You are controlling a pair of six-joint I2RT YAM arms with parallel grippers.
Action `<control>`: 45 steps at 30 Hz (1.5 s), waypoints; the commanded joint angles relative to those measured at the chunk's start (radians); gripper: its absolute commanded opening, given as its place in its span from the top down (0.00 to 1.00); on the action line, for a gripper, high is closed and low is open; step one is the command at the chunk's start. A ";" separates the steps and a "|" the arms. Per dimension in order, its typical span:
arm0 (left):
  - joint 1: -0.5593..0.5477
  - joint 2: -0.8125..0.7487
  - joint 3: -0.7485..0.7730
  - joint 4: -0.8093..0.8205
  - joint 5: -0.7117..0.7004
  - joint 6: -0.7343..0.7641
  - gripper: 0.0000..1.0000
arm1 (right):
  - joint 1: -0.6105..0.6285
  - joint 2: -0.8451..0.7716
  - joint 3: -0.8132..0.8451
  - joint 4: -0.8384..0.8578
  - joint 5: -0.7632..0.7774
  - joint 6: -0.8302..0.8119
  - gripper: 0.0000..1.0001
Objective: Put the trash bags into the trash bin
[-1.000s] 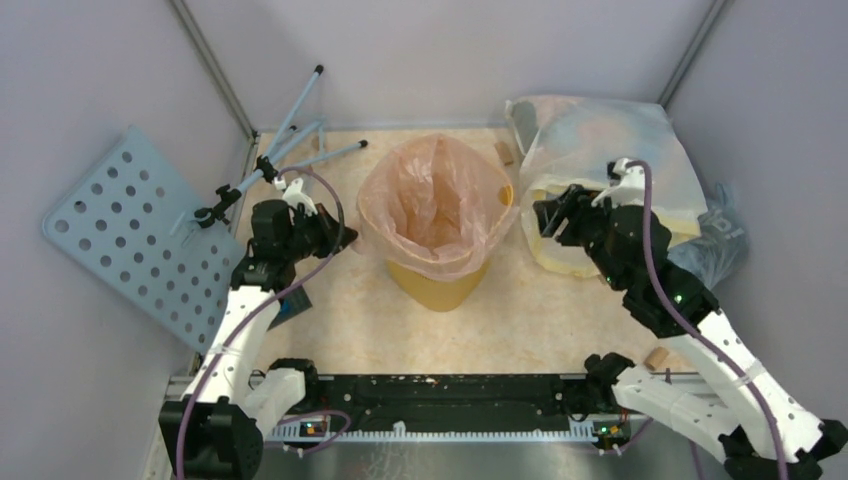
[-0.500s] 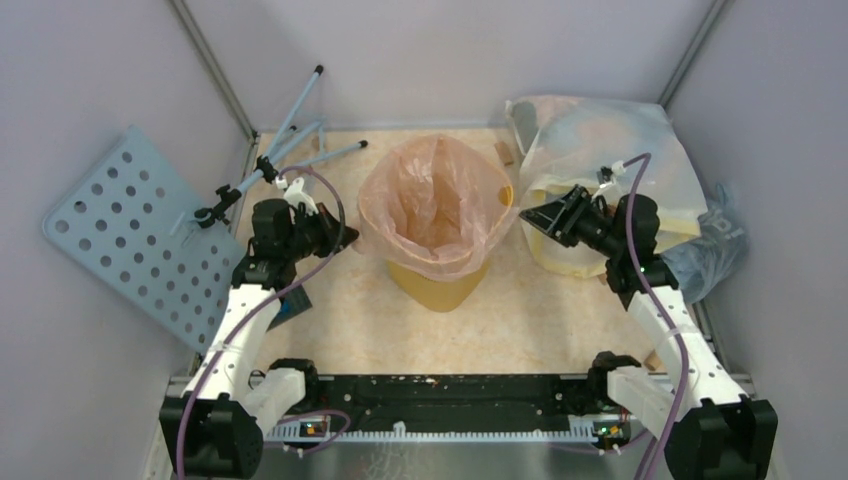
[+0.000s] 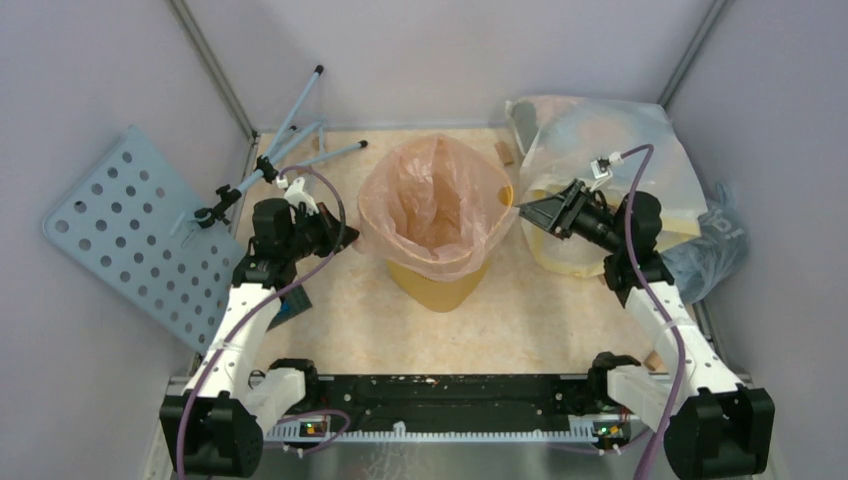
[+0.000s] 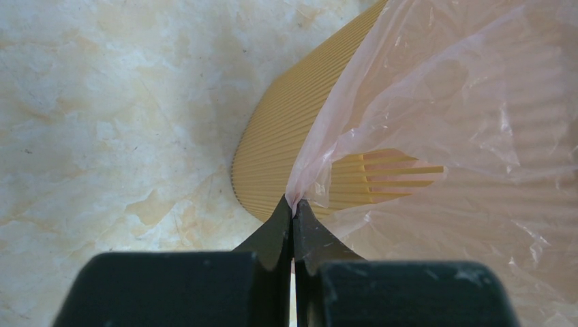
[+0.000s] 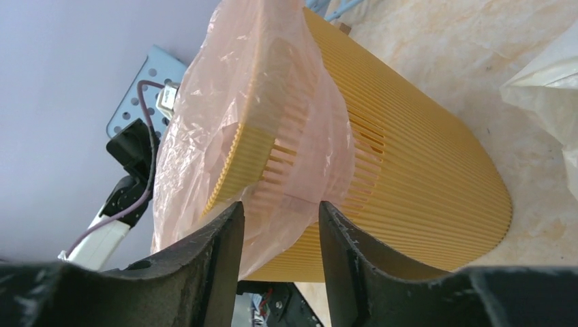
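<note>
Reaching right gripper (image 3: 527, 207) to trash bag (image 3: 432, 205)
Swung in, half-parted, narrowing toward film; left gripper (image 4: 293, 206) pinching film; trash bin (image 3: 440, 285) nearly lined

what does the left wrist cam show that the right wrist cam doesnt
Left wrist only: the left gripper shut, pinching a fold of the trash bag beside the trash bin.
Right wrist only: the right gripper, jaws apart at the bag-draped rim, plus the left arm, a perforated blue panel and a whitish sack.
Both: the trash bag, the ribbed yellow trash bin and the marbled table.
</note>
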 commanded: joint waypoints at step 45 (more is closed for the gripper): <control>0.005 0.113 -0.056 0.145 0.087 -0.060 1.00 | 0.091 0.339 -0.050 0.027 0.159 -0.219 1.00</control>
